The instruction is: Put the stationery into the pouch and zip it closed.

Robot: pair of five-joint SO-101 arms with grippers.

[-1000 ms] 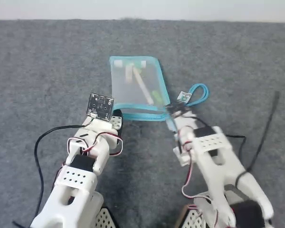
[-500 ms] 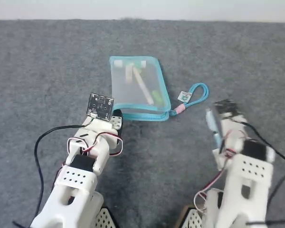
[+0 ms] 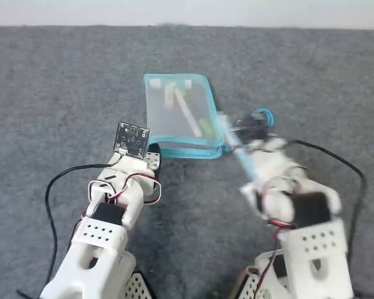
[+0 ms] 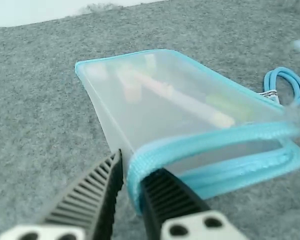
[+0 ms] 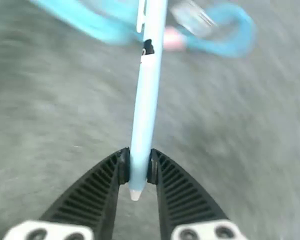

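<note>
Pouch (image 3: 181,118) flat on the grey mat (image 3: 62,81), mid-table, just beyond both arms; translucent, edged in blue zip tape, long mouth side turned toward the robot. Already inside: pale sticks (image 3: 186,109) and something green (image 3: 206,128) (too hazy through the plastic to name). Blue wrist loop (image 3: 262,117) trailing off the corner on the right arm's side.

Left gripper (image 4: 132,167) clamped on the near corner of the zip edge, blue tape pinched between the two ribbed fingers. Likely reason: to anchor the bag and lift the upper lip clear of the lower one, keeping the mouth agape rather than sealed. Width of that gap: hard to judge from the wrist view.

Right gripper (image 5: 138,159) closed tight on a light-blue pen (image 5: 147,85), gripped near one end, the long free length pointing out ahead. From above: slanted, free end over the pouch's right side edge, about halfway up, close to or touching the tape (cannot tell which). Held by the tail, probably, to allow sliding the whole barrel in lengthwise before letting go.

Step in hand, by the look of it: feeding the pen into the mouth. Zip not yet drawn. Next need: lining the barrel up with the opening, not with the closed side seam.
</note>
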